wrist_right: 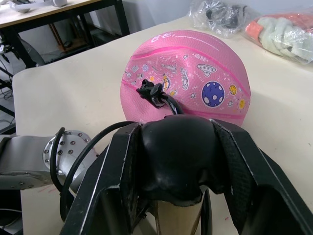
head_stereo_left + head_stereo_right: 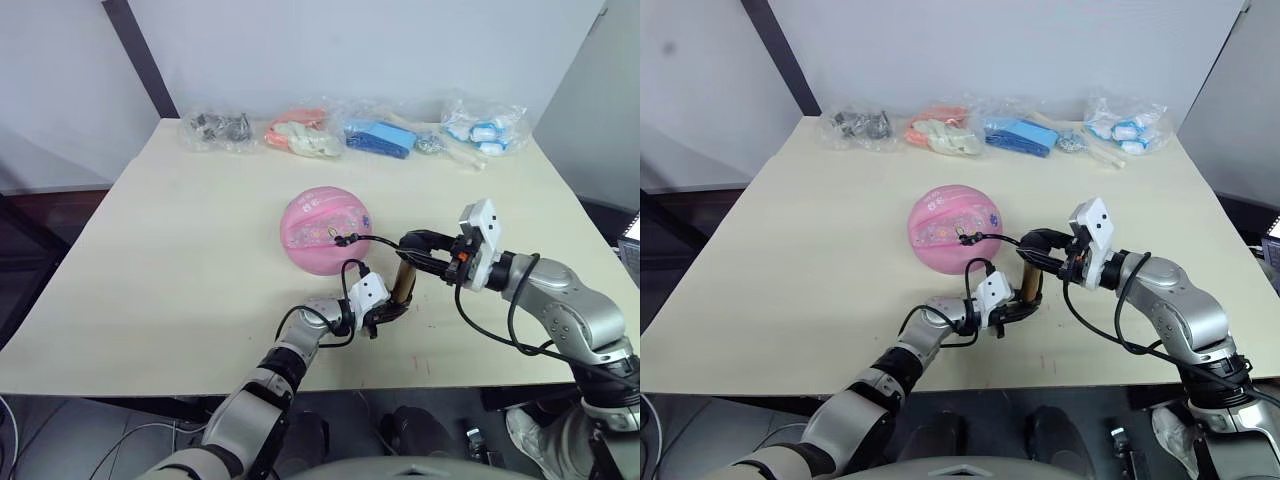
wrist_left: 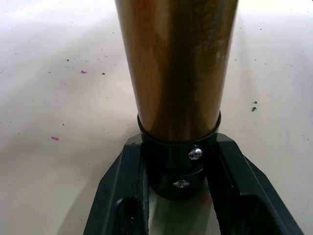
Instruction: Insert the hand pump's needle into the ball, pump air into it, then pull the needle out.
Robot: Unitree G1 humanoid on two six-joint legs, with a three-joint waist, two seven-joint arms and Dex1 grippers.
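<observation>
The pink ball (image 2: 326, 230) rests mid-table, stickers facing up. The hand pump (image 2: 404, 280) stands upright just right of it, gold-brown barrel (image 3: 176, 63) on end. My left gripper (image 2: 385, 312) is shut on the pump's black bottom cap (image 3: 176, 164). My right gripper (image 2: 418, 246) is shut on the pump's black top handle (image 1: 176, 152). The thin black hose (image 2: 375, 240) arcs from the pump to the ball, and the needle's black fitting (image 1: 150, 92) sits against the ball's surface; the metal pin itself is hidden.
Along the table's far edge lie clear bags: dark parts (image 2: 218, 127), pink-orange items (image 2: 303, 134), blue items (image 2: 382, 137), white-blue items (image 2: 484, 130). The table's near edge (image 2: 300, 385) runs just behind my left wrist.
</observation>
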